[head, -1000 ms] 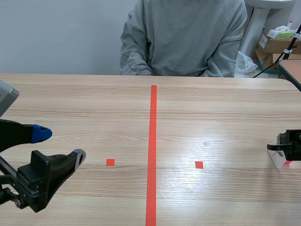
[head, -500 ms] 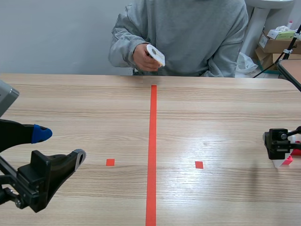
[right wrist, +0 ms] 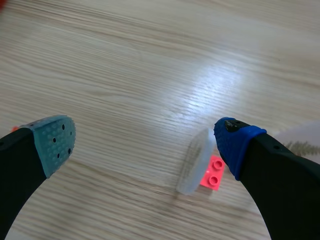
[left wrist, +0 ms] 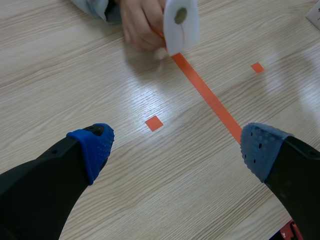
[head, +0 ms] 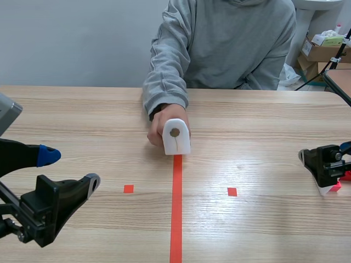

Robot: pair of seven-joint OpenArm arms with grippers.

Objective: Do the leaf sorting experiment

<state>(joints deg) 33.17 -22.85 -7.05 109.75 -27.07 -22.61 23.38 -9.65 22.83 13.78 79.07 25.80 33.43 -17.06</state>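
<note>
White holder (left wrist: 178, 36), twelve o'clock of your spread left gripper (left wrist: 176, 150) (right gripper (right wrist: 145, 145) spread too): wait till the hand (left wrist: 141, 22) clears.

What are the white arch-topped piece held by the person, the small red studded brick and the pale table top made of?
White arch-topped piece: likely matte plastic, smooth and evenly white, though coated board is possible.
Small red studded brick: moulded plastic, judging by its round studs.
Pale table top: wood or wood-look laminate; grain lines, soft sheen.
</note>
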